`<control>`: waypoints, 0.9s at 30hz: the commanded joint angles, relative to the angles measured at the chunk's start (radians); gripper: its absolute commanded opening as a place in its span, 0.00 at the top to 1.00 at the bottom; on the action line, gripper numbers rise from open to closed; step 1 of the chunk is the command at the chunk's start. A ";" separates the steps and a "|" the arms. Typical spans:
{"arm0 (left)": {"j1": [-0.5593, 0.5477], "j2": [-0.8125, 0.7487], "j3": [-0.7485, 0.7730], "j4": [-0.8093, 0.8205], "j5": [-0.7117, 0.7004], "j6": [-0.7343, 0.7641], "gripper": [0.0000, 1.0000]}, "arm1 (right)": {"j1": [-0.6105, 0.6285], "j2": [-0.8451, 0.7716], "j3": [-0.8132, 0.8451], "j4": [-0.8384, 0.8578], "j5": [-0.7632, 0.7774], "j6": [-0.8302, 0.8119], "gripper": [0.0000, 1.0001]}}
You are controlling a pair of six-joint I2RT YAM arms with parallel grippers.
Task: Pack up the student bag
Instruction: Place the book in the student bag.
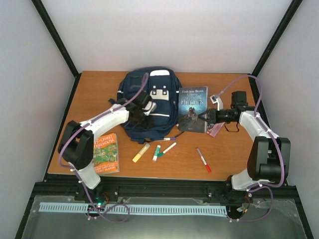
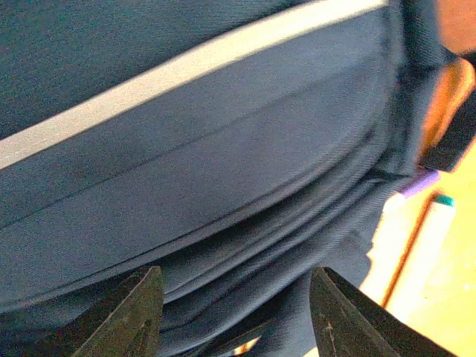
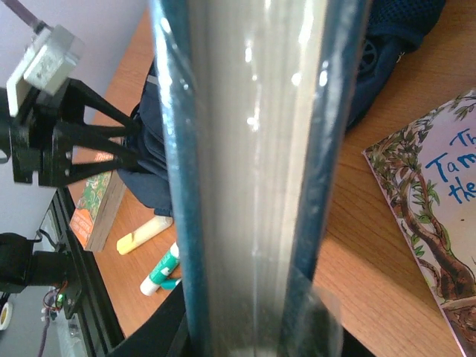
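Nearest me, a paperback (image 1: 105, 153) lies at the left, with a highlighter (image 1: 140, 153) and a red pen (image 1: 203, 160) loose toward the middle. Just beyond them the bag (image 1: 149, 97) lies flat at the far centre of the table, front pocket up.

I judge it soft and floppy, and light while unfilled. The cloth will likely fold and slide rather than lift as one piece. I would take hold at a seam or zip edge along its near end, not on a flat panel.

My left gripper (image 2: 234, 312) hangs over that near end. Its fingers (image 2: 134, 312) stand partly apart, with rumpled folds showing between them and nothing visibly pinched.

Right of the bag, my right gripper (image 1: 207, 117) is clenched on the right edge of a dark book (image 1: 193, 104). I cannot tell whether the book is lifted.
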 commanded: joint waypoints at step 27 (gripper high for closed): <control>-0.186 0.286 0.328 0.009 -0.160 0.243 0.99 | -0.209 -0.052 0.014 0.098 -0.031 0.069 0.97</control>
